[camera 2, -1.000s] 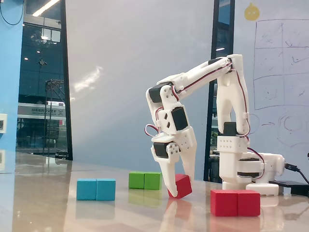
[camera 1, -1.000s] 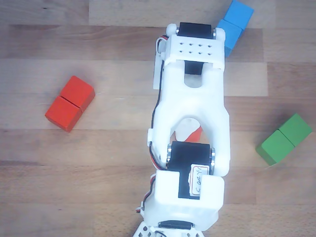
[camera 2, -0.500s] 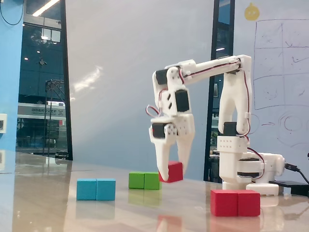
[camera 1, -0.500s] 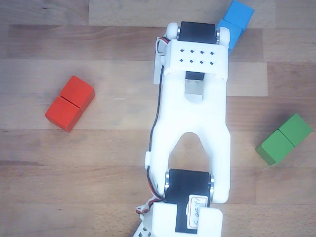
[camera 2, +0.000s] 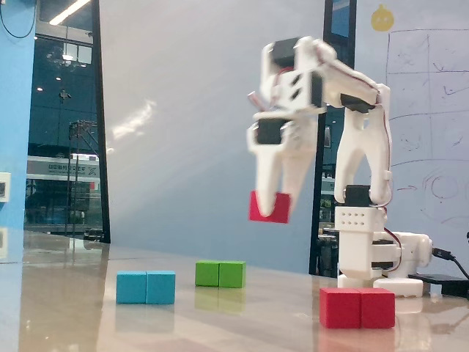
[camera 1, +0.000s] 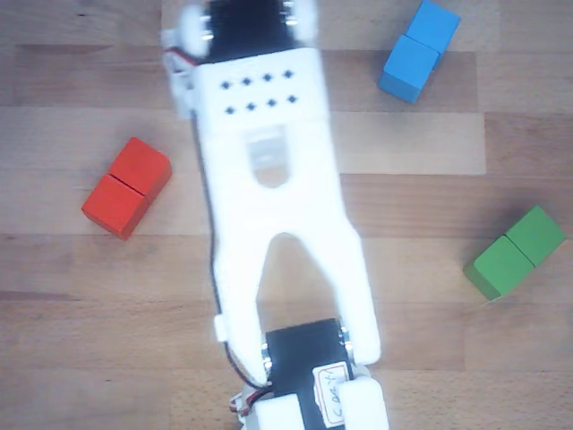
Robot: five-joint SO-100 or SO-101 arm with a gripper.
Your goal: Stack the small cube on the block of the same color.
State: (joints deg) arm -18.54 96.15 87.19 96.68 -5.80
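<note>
Fixed view: gripper [camera 2: 272,196] pinches the small cube [camera 2: 269,207] between its fingertips, high above the table | red block [camera 2: 357,307] lies on the table below, to the right | blue block [camera 2: 146,287] and green block [camera 2: 220,273] lie further left.

White plastic arm [camera 2: 357,147], black servos, red-black cables

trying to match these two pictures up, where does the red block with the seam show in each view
Other view: the red block lies on the wood at the left, left of the white arm.
Fixed view: the red block sits on the table at lower right, in front of the arm's base, below the raised gripper.
Shared landmark: the green block.
</note>
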